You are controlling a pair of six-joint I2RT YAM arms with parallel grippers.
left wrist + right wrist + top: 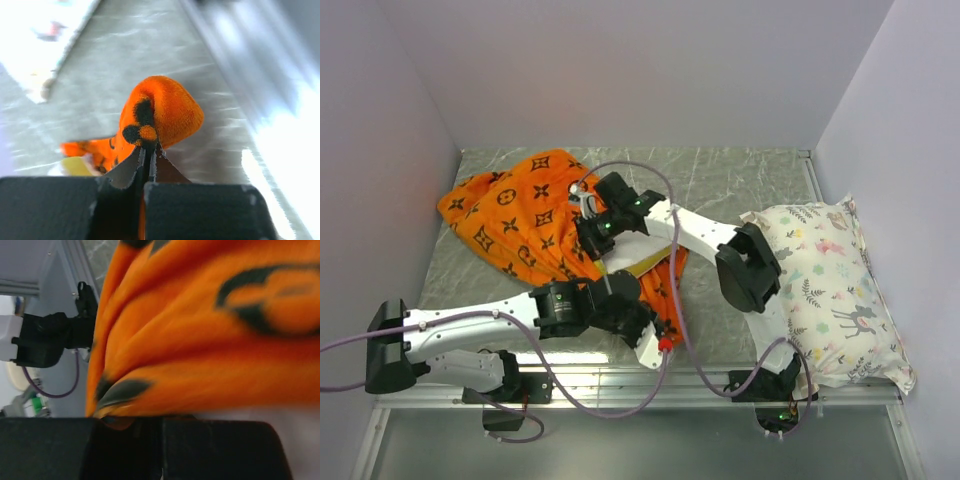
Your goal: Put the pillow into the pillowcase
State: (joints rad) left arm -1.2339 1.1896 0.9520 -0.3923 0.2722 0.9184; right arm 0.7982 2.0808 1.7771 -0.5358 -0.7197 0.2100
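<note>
— Pillow [638, 266] position?
— Centre of top view, mostly buried under the case [520, 215]. Its yellow edge and part of its white face show, the edge running lower left to upper right.
— Fingers?
— Left fingers [148, 156] clamped on a plush orange fold, with the yellow edge just lower left of them. Right fingers [132, 417] closed, apparently pinching case cloth. The case is limp and bunched toward upper left.

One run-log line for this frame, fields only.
left fingers: shut on pillowcase | right fingers: shut on pillowcase | pillow: yellow edge and part of white face showing, rest hidden | printed pillow: aside, right
</note>
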